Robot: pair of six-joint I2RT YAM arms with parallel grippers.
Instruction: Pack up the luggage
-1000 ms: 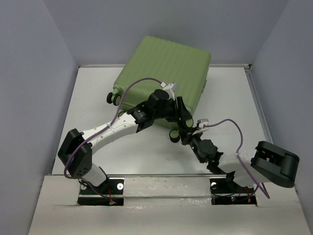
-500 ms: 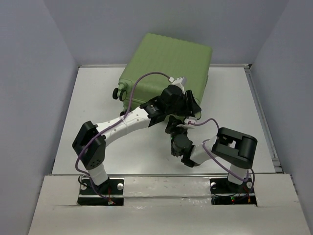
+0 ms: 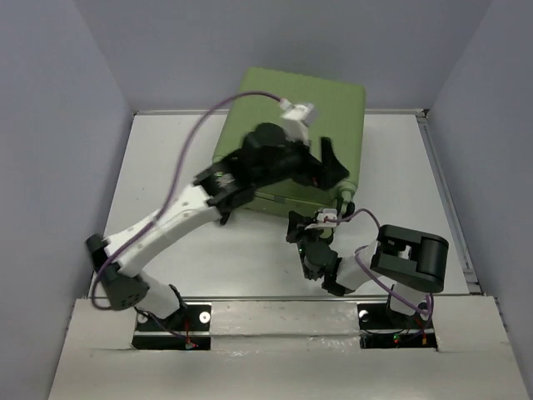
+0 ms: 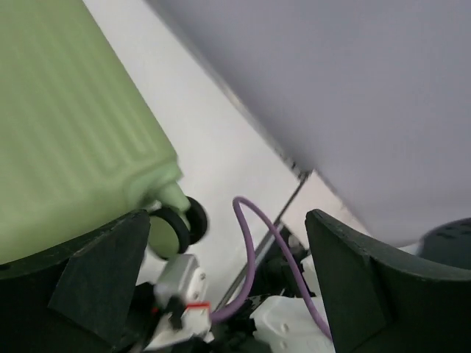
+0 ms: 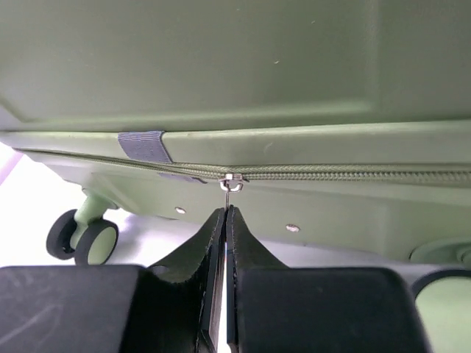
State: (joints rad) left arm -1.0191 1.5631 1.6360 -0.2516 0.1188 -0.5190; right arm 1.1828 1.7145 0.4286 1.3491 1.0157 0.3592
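The luggage is a light-green ribbed suitcase lying closed at the back of the table, its wheel end facing the arms. My right gripper is shut on the metal zipper pull that hangs from the slider on the wheel end; it shows in the right wrist view. My left gripper is open and empty, held above the suitcase's near right corner. Its view shows the green shell and one black wheel. The lining is hidden.
Grey walls close in the white table on three sides, with a metal rail along the right edge. Two suitcase wheels sit low by my right gripper. A purple cable loops under my left gripper.
The suitcase has turned so its wheel end faces the arms. My left arm has risen over it. My right arm has folded in close at the near edge.
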